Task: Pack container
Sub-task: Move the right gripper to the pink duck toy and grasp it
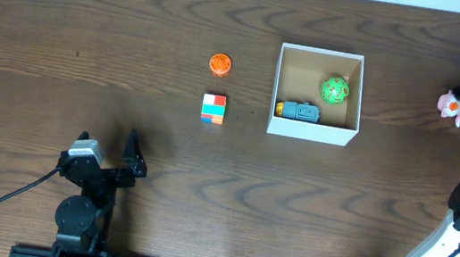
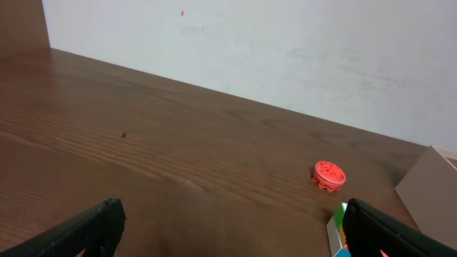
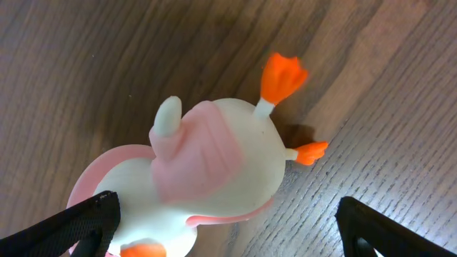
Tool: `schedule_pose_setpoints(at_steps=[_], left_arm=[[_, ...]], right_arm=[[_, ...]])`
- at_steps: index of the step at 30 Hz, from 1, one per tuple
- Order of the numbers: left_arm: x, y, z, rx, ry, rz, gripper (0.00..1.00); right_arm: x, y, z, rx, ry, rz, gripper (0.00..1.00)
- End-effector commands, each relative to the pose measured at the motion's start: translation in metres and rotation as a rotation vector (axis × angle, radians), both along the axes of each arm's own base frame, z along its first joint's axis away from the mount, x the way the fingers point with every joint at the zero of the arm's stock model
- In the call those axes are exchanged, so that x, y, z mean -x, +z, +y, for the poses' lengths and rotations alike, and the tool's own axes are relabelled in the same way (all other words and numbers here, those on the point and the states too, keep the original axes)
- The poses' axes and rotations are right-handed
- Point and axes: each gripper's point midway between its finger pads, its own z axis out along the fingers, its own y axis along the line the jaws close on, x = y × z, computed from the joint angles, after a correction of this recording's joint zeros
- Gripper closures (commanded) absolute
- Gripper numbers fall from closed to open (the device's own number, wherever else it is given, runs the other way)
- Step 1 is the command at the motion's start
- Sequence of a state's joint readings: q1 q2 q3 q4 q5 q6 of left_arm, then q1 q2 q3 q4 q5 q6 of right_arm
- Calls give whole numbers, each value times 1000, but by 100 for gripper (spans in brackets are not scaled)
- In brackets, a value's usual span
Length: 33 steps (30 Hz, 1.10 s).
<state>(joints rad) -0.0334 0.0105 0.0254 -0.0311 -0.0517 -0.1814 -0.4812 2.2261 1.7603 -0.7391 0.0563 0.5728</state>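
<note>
At table's right-centre, container (image 1: 311, 129) sits upright, green ball (image 1: 335, 91) and blue-grey toy (image 1: 300, 111) inside. Right gripper (image 3: 228, 221) at far right edge, jaws wide over pink-white duck toy (image 3: 207, 164), not clamped. Left gripper (image 1: 108, 149) released, raised by near edge, left side.

White container (image 1: 312, 131) (brown inside), speckled green ball (image 1: 335, 91), orange disc (image 1: 219, 63), pink-and-white toy (image 3: 214, 164)

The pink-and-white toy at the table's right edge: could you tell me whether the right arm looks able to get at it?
Probably yes: the right tool is open and close above the toy, which lies between its fingers, and nothing else is in the way.
</note>
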Motion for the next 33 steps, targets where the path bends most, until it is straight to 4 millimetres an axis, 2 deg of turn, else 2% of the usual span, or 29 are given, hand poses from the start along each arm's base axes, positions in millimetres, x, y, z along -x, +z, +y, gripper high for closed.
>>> schedule_pose_setpoints(at_steps=[1, 3, 10, 13, 24, 26, 29, 30, 33], left_arm=[[1, -19, 2, -19, 10, 57, 2], [1, -19, 2, -19, 10, 56, 2], [1, -19, 2, -19, 10, 57, 2], [1, -19, 2, -19, 10, 57, 2], [1, -19, 2, -19, 10, 57, 2], [1, -19, 2, -19, 10, 57, 2], [1, -19, 2, -19, 10, 57, 2], [1, -19, 2, -19, 10, 57, 2], [1, -19, 2, -19, 10, 56, 2]], right_arm=[[5, -20, 0, -15, 21, 39, 6], [5, -23, 0, -18, 22, 45, 9], [6, -32, 0, -21, 40, 63, 10], [7, -32, 0, -21, 39, 64, 20], [8, -33, 1, -25, 39, 70, 71], [8, -33, 2, -25, 39, 71, 78], [10, -33, 2, -28, 39, 76, 95], [10, -33, 2, -29, 39, 78, 99], [10, -32, 3, -30, 41, 79, 99]])
